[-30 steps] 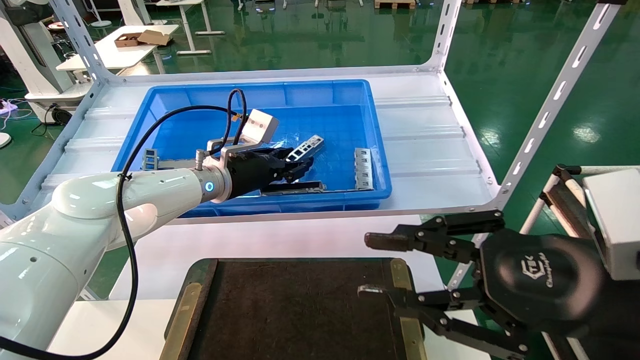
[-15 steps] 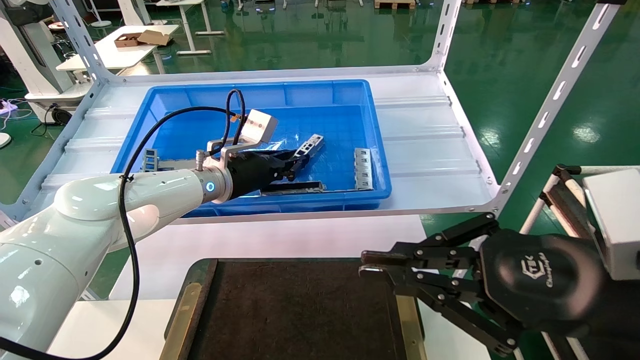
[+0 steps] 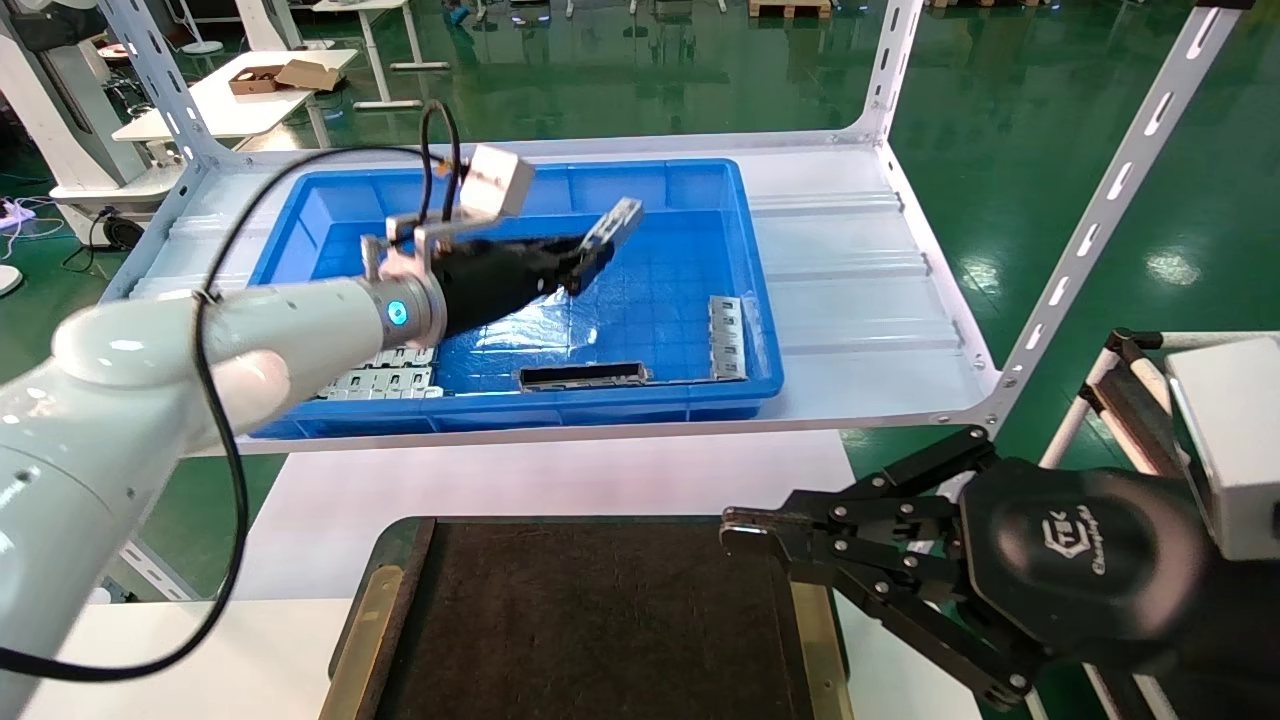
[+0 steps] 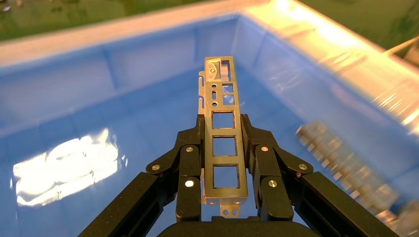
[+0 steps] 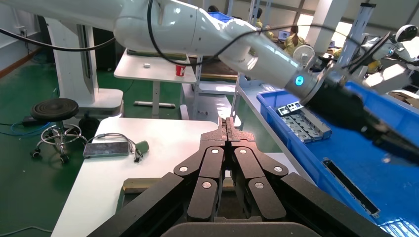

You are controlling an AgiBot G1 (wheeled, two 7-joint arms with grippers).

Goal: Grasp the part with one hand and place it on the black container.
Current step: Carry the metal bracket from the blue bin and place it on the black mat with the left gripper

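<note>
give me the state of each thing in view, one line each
slim silver-grey sheet-metal part: clamped in the left hand, raised above the bin floor
left hand: shut on the part, over the bin
right hand: shut, empty, at the tray's right edge
deep blue plastic bin: on the shelf, parts inside
long black-faced bar: flat on the bin floor
wide flat dark tray: nothing on its visible surface
</note>
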